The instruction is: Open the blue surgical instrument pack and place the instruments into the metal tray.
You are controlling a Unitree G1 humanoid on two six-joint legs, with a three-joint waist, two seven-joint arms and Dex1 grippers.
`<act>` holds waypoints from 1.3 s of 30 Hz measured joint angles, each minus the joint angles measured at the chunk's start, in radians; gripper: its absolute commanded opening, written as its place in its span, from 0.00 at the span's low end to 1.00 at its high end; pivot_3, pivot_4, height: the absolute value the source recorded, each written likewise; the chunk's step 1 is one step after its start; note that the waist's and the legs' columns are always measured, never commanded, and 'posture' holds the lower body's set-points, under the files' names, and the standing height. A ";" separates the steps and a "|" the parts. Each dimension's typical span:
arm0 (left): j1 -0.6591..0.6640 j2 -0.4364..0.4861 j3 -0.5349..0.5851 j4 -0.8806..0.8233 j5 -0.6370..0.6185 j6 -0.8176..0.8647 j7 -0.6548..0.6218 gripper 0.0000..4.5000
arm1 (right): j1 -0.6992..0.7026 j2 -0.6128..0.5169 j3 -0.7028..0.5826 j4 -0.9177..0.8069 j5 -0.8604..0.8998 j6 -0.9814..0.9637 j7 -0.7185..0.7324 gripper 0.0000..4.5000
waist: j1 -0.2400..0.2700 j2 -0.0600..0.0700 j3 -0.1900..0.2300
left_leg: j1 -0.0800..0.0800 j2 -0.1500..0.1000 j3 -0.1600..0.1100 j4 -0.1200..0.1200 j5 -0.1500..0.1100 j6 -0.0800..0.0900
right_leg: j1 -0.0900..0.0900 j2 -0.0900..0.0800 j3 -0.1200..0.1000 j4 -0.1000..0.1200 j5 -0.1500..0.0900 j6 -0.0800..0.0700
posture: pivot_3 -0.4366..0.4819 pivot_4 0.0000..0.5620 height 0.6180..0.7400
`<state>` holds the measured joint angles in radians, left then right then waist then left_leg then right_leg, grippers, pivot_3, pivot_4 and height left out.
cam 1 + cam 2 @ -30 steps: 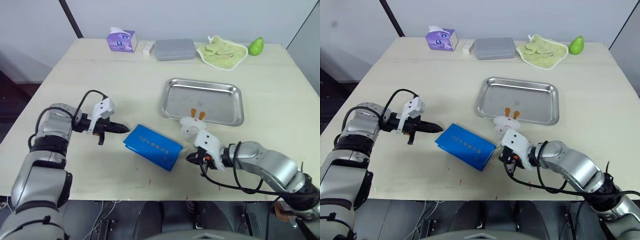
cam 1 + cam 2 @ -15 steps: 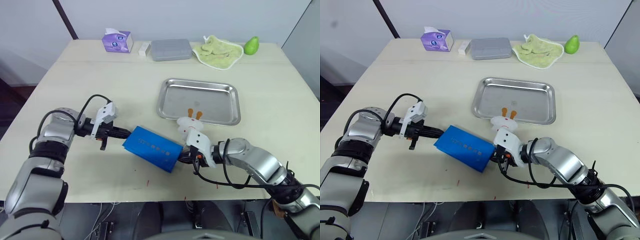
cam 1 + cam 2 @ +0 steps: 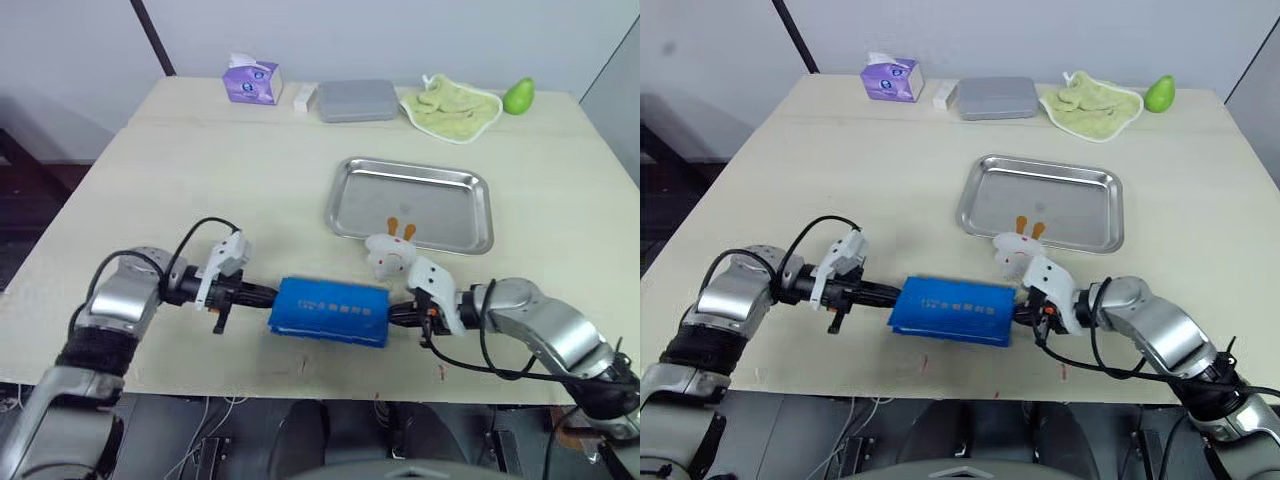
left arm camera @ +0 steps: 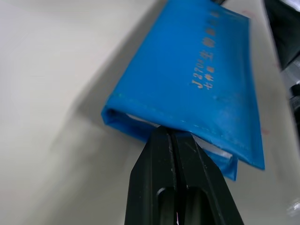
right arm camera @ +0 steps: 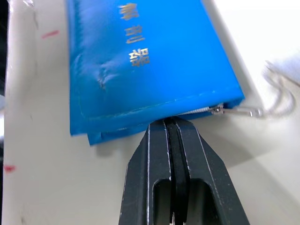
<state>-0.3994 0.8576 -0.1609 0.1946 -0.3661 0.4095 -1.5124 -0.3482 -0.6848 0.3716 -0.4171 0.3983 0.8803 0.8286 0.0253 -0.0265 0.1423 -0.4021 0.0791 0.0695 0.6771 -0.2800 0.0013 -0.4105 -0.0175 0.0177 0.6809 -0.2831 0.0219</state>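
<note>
A closed blue surgical instrument pack (image 3: 331, 311) lies near the worktop's front edge. The left gripper (image 4: 170, 134) and right gripper (image 5: 169, 123), fingers pressed together, touch its opposite ends. The metal tray (image 3: 412, 203) sits behind, empty. Shoved unevenly, the pack could slide off the edge.

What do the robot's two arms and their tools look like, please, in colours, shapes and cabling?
Both arms are rounded silver-grey metal segments with black joints. Each wrist carries a white plastic housing, with a loose black cable looping from wrist to forearm. The left tool and right tool each end in two slim black tapered fingers with slotted bases. The right tool bears one small orange part.
</note>
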 measured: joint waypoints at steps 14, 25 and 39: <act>0.067 -0.099 0.015 -0.121 -0.009 0.046 0.079 0.01 | 0.100 -0.107 -0.088 -0.062 -0.002 -0.017 0.046 0.00 | -0.002 0.000 0.000 | 0.000 -0.001 -0.001 0.000 -0.001 0.001 | 0.000 0.001 0.001 0.000 0.000 0.001 | 0.48 0.27 1.00; 0.066 -0.174 -0.016 -0.140 0.007 0.043 0.086 0.01 | 0.190 -0.183 -0.160 -0.105 -0.001 -0.034 0.074 0.00 | -0.002 0.000 0.000 | 0.000 -0.001 -0.002 0.000 -0.001 0.001 | 0.000 0.001 0.001 0.000 0.000 0.001 | 0.48 0.27 1.00; 0.069 -0.221 -0.059 -0.144 0.023 0.025 0.087 0.01 | 0.272 -0.222 -0.229 -0.137 0.004 -0.035 0.083 0.00 | -0.002 0.000 0.000 | 0.000 -0.002 -0.003 0.001 -0.001 0.001 | 0.001 0.001 0.001 -0.001 0.000 0.001 | 0.48 0.27 1.00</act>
<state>-0.3305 0.6370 -0.2200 0.0503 -0.3433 0.4345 -1.4254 -0.0766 -0.9071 0.1424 -0.5543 0.4021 0.8454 0.9117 0.0230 -0.0264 0.1422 -0.4022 0.0775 0.0667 0.6776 -0.2808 0.0026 -0.4095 -0.0165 0.0187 0.6802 -0.2834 0.0227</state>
